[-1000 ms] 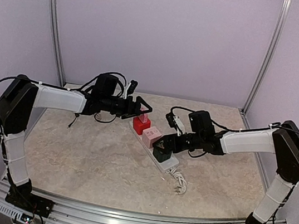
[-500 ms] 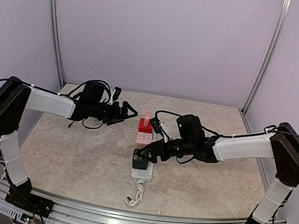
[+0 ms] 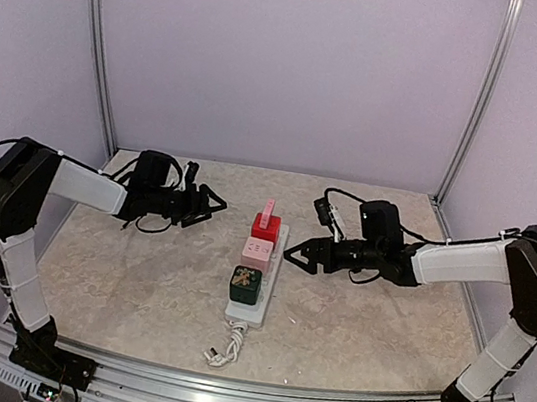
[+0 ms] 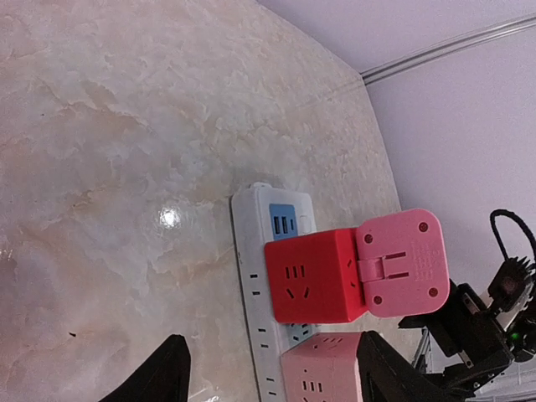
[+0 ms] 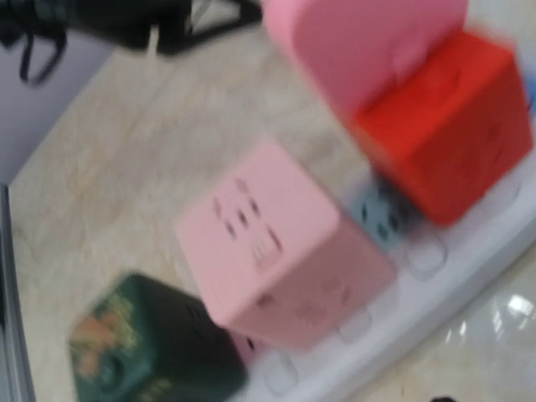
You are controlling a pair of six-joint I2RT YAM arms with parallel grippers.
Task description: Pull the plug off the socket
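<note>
The socket, a long white power strip [image 3: 276, 263], lies in the middle of the table with its cord [image 3: 227, 344] running to the front. Three cube adapters sit plugged in it: red [image 3: 266, 227], pink [image 3: 257, 252] and dark green [image 3: 245, 284]. A flat pink plug [image 3: 267, 209] stands on the red cube. My left gripper [image 3: 211, 205] is open and empty, left of the strip. The left wrist view shows the strip [image 4: 254, 285], the red cube [image 4: 311, 278] and the pink plug [image 4: 400, 264] ahead of my fingers [image 4: 159, 377] and to the right. My right gripper [image 3: 299, 254] is open and empty, just right of the strip.
The right wrist view is blurred. It shows the pink cube [image 5: 276, 251], red cube [image 5: 444, 126] and green cube [image 5: 151, 343] close up. Lilac walls with metal posts [image 3: 100, 44] enclose the table on three sides.
The strip has swung from a diagonal to pointing at the front. My right gripper let go of the green cube end and drew back right. My left gripper drew back left.
</note>
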